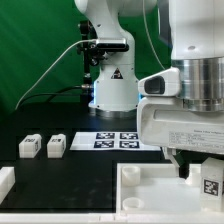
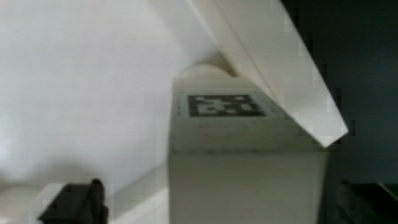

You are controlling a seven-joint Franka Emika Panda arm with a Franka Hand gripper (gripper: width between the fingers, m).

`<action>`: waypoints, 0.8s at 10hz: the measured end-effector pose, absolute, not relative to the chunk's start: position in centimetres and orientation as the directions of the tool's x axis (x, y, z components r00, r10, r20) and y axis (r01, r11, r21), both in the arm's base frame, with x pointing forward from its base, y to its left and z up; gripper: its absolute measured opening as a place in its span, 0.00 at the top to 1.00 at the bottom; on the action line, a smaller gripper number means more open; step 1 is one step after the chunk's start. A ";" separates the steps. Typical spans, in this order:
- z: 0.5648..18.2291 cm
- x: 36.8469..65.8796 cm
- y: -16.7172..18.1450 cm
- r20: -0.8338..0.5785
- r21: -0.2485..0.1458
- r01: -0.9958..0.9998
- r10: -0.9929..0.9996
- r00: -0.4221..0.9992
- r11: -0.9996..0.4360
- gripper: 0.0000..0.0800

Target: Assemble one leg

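Observation:
My gripper [image 1: 203,172] hangs at the exterior view's right, open by a white leg [image 1: 210,182] whose black-and-white tag faces the camera. The leg stands upright on the right part of the large white panel [image 1: 150,195]. In the wrist view the leg [image 2: 240,150] shows between the two dark fingertips [image 2: 75,202], its tag on the end face, and the panel's raised edge [image 2: 267,60] runs diagonally behind it. Two more legs [image 1: 29,146] [image 1: 55,146] stand side by side on the black table at the left.
The marker board [image 1: 115,140] lies flat in the middle of the table, in front of the arm's base [image 1: 110,90]. A white part [image 1: 5,182] shows at the lower left edge. Green backdrop behind.

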State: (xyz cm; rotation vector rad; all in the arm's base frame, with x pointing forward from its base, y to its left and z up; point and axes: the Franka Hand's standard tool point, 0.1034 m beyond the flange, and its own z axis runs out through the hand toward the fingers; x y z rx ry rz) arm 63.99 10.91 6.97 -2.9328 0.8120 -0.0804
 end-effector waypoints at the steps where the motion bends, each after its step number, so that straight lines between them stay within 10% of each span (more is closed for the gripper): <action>1: 7.0 64.0 11.1 0.024 -0.109 -0.516 -0.521 0.853 -0.850 0.33; 4: 6.9 63.9 10.8 -0.005 -0.110 -0.710 -0.714 0.700 -0.695 0.64; 6: 6.9 63.7 10.5 -0.040 -0.094 -0.881 -0.882 0.469 -0.464 0.64; 8: 6.9 63.2 10.6 -0.125 -0.044 -0.997 -0.991 -0.052 0.058 0.64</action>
